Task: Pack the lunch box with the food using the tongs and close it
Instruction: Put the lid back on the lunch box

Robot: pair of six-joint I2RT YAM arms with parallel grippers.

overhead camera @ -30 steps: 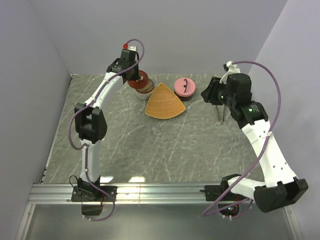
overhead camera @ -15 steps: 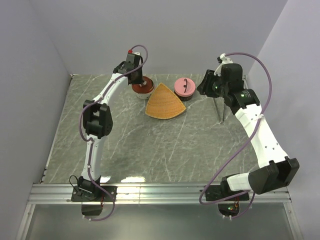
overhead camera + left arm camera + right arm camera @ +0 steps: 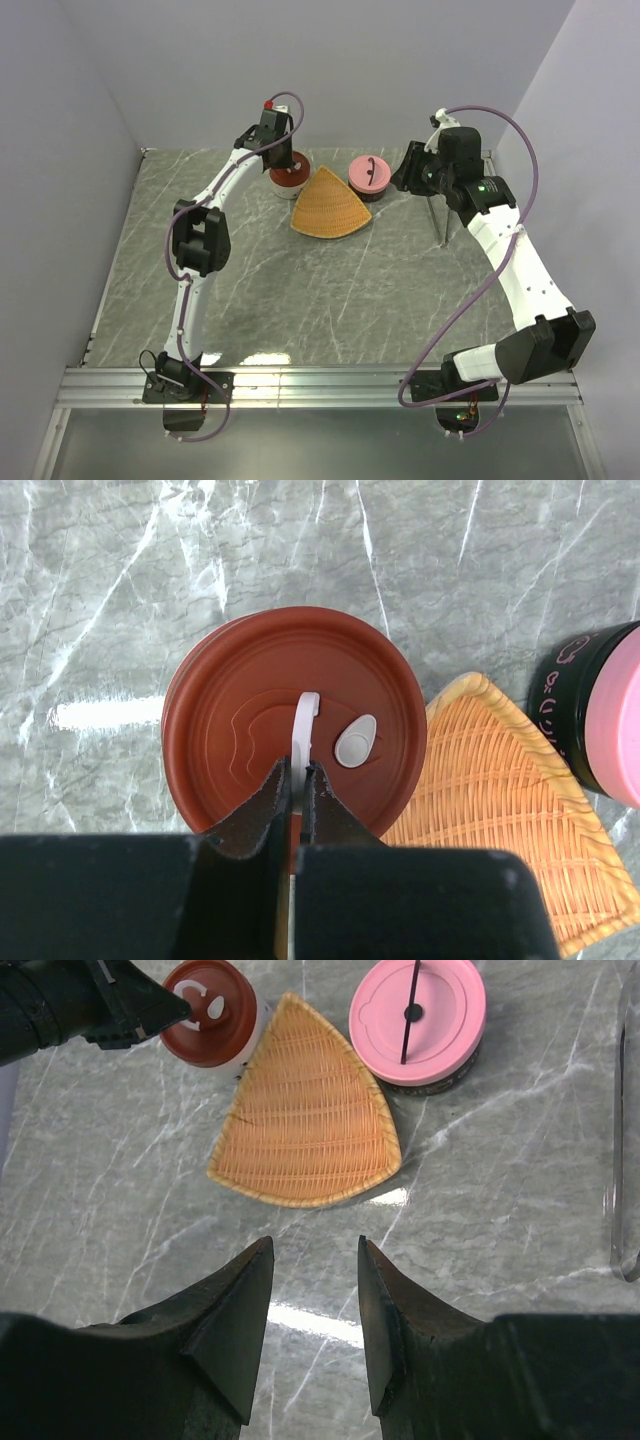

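The lunch box [image 3: 288,180] is a round container at the back of the table, with a red-brown lid [image 3: 240,730] lying over it. My left gripper [image 3: 298,770] is shut on the lid's white handle [image 3: 306,715]. The silver tongs [image 3: 622,1140] lie on the marble at the right, also seen in the top view [image 3: 438,222]. My right gripper [image 3: 315,1250] hangs open over bare table, to the right of the woven tray and left of the tongs, with nothing between its fingers. No food shows in any view.
An orange woven fan-shaped tray [image 3: 330,205] lies empty between the lunch box and a black container with a pink lid [image 3: 369,174]. Grey walls close off the back and both sides. The arm bases stand on the rail at the near edge.
The left gripper has brought the tilted lid down level over the container. The right arm has drawn back and slightly down toward the back wall, its jaws unchanged.
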